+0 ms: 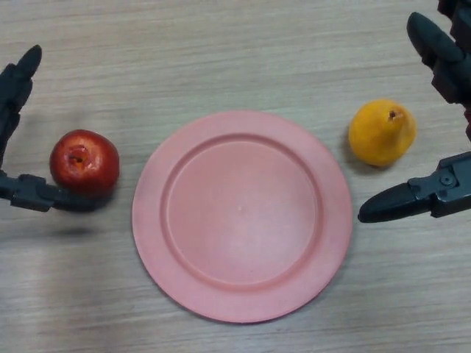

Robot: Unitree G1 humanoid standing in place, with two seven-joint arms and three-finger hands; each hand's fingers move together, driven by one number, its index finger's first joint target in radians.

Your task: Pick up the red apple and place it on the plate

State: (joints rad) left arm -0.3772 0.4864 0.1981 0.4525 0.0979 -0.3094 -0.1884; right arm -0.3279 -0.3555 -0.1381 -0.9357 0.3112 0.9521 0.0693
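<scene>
A red apple (85, 161) sits upright on the wooden table, left of a round pink plate (242, 215) that lies in the middle. My left hand (16, 88) comes in at the left edge, open. Its fingers reach up beyond the apple and its thumb (37, 194) lies low at the apple's near left side, close to or touching it. My right hand (441, 59) is open at the right edge, with its thumb (412, 198) pointing left toward the plate's rim.
An orange-yellow pear (381, 132) stands right of the plate, between my right hand's fingers and thumb but apart from them. The wooden table (221, 51) stretches bare beyond the plate.
</scene>
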